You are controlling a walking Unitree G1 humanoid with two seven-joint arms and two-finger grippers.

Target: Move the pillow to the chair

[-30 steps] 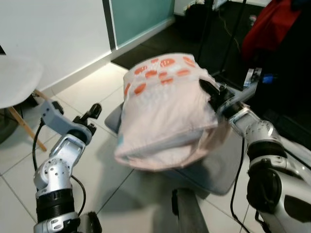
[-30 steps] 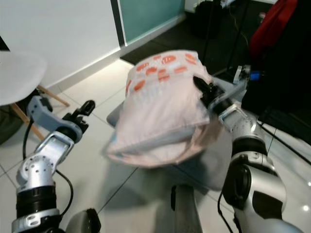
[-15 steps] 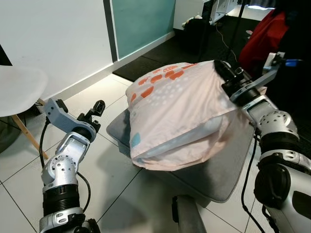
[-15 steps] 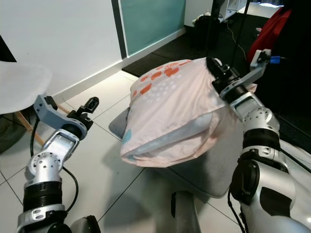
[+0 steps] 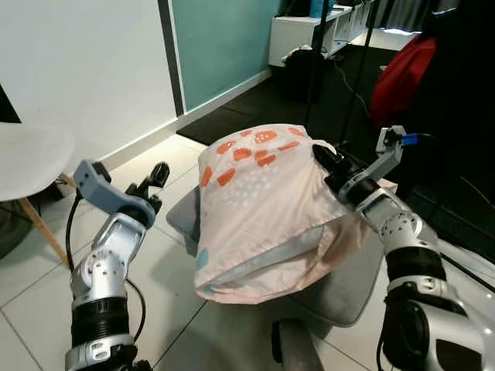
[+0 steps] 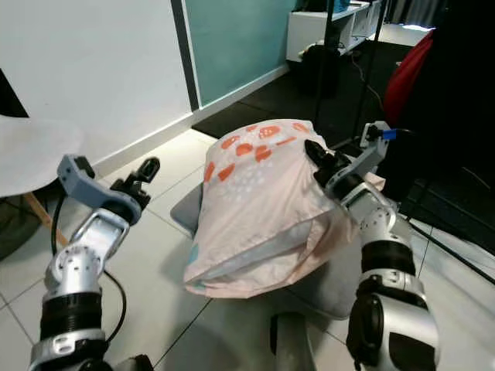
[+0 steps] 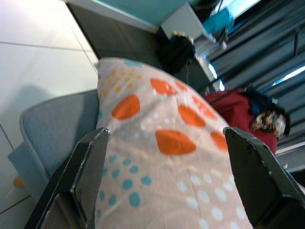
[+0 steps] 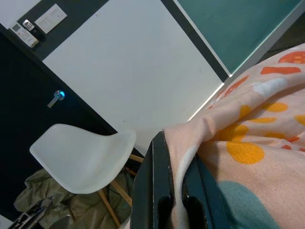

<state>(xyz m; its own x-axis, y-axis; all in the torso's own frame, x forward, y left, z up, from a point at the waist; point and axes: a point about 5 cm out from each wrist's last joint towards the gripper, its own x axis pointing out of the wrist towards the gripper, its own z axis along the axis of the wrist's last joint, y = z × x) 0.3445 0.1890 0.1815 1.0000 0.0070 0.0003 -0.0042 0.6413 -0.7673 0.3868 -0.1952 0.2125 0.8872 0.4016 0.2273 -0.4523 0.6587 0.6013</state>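
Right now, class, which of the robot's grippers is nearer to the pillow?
Right. The right gripper is pinching the pillow at its upper edge, holding it over a grey chair. The left gripper hovers open beside it, not touching.

Lighting's pretty even and bright on my head views, everything sharp, with a soft shadow on the floor tiles [image 5: 224, 325] under the pillow [image 5: 263, 209]. Far right background goes dark. My left wrist view is slightly soft, with glare top right.

**Silver arms, black fingers**

Two jointed silver arms with ribbed black bands and looping black cables end in grey-blue wrist brackets. The left tool [image 5: 157, 176] and right tool [image 5: 323, 157] each carry two long black fingers.
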